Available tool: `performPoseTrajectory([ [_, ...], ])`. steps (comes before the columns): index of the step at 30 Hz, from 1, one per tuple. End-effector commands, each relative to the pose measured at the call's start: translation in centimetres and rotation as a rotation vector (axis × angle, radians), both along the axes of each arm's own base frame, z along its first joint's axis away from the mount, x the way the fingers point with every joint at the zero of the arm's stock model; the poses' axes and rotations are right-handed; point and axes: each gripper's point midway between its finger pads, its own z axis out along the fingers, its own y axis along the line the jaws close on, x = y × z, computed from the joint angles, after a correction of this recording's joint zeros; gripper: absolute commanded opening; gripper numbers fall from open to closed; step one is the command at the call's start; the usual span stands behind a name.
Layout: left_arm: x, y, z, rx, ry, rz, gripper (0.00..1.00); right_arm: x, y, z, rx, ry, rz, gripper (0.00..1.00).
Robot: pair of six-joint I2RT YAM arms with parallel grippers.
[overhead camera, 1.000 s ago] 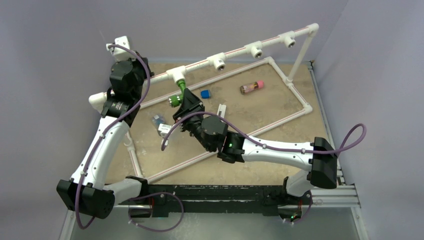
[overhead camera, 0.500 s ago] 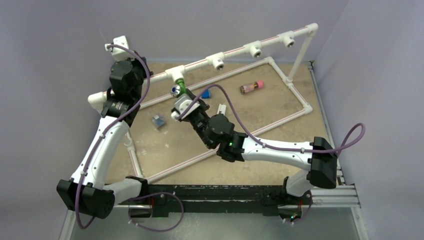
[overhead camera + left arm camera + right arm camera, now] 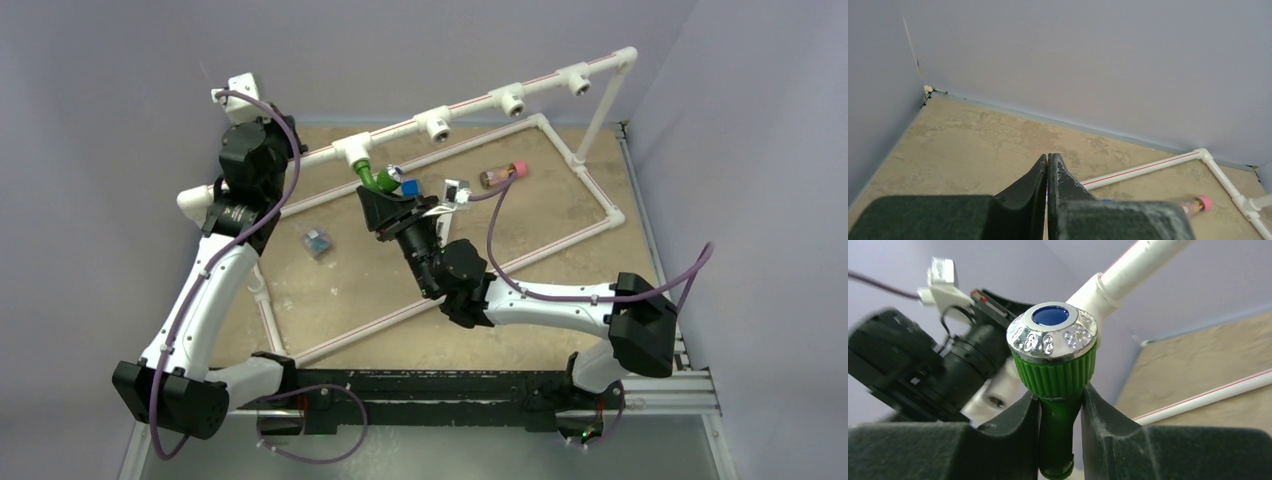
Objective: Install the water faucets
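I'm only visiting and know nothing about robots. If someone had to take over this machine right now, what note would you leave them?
Left gripper: shut, empty, pointing towards the back wall.
Right gripper: shut on the green faucet, gripping its neck below the knob.
The faucet is at the second-from-left tee socket of the raised white pipe; I cannot tell whether it is screwed home.
Left to do: finish seating it, then release. The other four sockets stand empty.
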Motion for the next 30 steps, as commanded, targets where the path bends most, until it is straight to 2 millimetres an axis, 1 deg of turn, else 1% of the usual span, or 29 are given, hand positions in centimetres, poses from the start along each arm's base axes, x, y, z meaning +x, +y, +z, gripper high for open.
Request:
performPoseTrajectory([
  [1,-2.0,-1.9,-8.0,0.055,0.268,-0.096,0.00,-2.9,0.7,3.1,0.467,0.194,0.281,0.00],
  [2,-2.0,-1.9,-7.8,0.055,0.266,-0.097,0.00,-3.1,0.6,3.2,0.509,0.221,0.303,0.00],
  [3,-2.0,-1.9,-7.8,0.054,0.266,-0.097,0.00,-3.1,0.5,3.3,0.539,0.237,0.321,0.05],
  [6,-2.1,-1.9,-7.8,0.053,0.266,-0.098,0.00,-3.7,0.5,3.9,0.576,0.257,0.367,0.25],
  [9,-2.1,-1.9,-7.8,0.053,0.264,-0.097,0.00,-4.1,0.5,4.0,0.581,0.286,0.396,0.47],
  [10,-2.2,-1.8,-7.8,0.053,0.266,-0.097,0.00,-4.3,0.5,4.1,0.576,0.289,0.402,0.52],
  [15,-2.2,-1.8,-7.7,0.053,0.262,-0.095,0.00,-4.6,-0.4,3.6,0.561,0.299,0.402,0.69],
  [19,-2.2,-1.7,-7.6,0.054,0.261,-0.093,0.00,-5.1,-1.0,2.5,0.497,0.314,0.396,0.74],
  [21,-2.2,-1.7,-7.7,0.054,0.264,-0.090,0.00,-5.2,-1.5,1.6,0.438,0.328,0.377,0.75],
  [23,-2.1,-1.7,-7.7,0.056,0.263,-0.089,0.00,-5.4,-2.0,1.1,0.367,0.305,0.369,0.76],
  [28,-2.1,-1.6,-7.7,0.057,0.265,-0.086,0.00,-5.8,-3.0,1.0,0.147,0.206,0.345,0.77],
  [29,-2.1,-1.7,-7.8,0.057,0.265,-0.087,0.00,-5.8,-3.5,1.4,0.107,0.169,0.338,0.77],
  [30,-2.1,-1.7,-7.8,0.058,0.265,-0.087,0.00,-5.8,-3.7,1.4,0.030,0.125,0.326,0.76],
])
